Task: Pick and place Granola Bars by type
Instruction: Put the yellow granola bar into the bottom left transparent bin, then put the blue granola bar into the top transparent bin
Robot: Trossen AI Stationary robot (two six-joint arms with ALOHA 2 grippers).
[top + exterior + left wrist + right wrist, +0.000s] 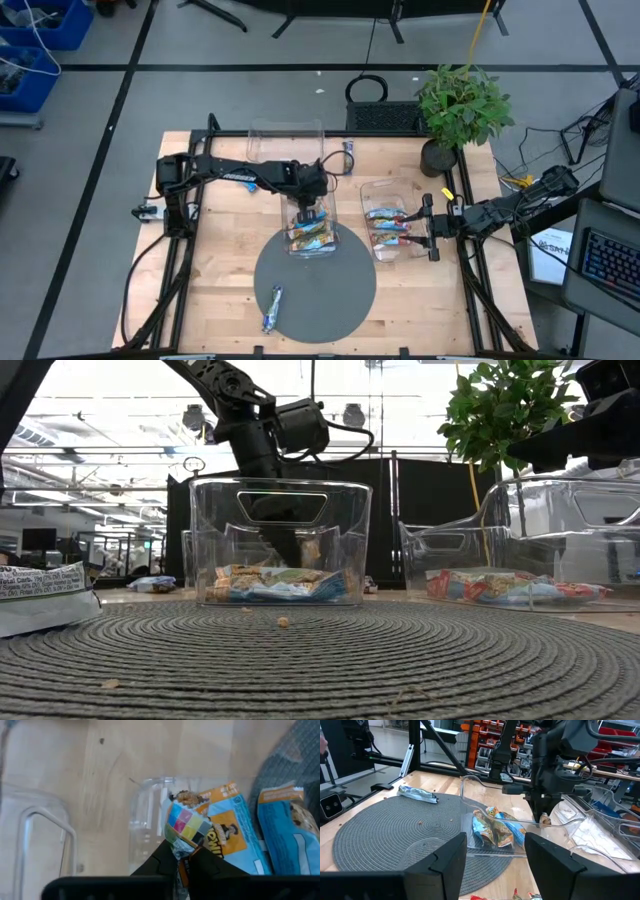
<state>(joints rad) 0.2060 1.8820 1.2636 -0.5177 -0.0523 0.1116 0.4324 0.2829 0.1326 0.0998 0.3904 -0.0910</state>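
- Closest to the table's front edge: one bar [272, 307] in a blue-and-silver wrapper lies alone on the round grey mat [340, 300], well apart from both bins. Its long axis runs roughly front to back with a slight tilt. Looks like the only loose one on the mat, so sorting seems nearly finished.
- Next back, the middle bin [312, 222] sits on the mat's far rim and holds a small pile of blue and tan bars [272, 584], lying flat at mixed angles.
- The left gripper [181, 856] is down inside that bin, pinched tight on the end of a bar [187, 822] with coloured squares on its crimp. That bar has a torn top showing granola. So it's grasped, not dropped yet, I'd say.
- To the right, the second bin [392, 232] holds red-marked bars [510, 586], lying flat, mostly crosswise in the high view.
- The right gripper [496, 857] waits just above that bin, fingers spread, nothing between them.
- Farthest back: a third bin [286, 140] that seems empty, hard to be sure through clear plastic, and another blue bar [349, 158] just beside it on the wood, pointing front to back. Maybe that one's left too.
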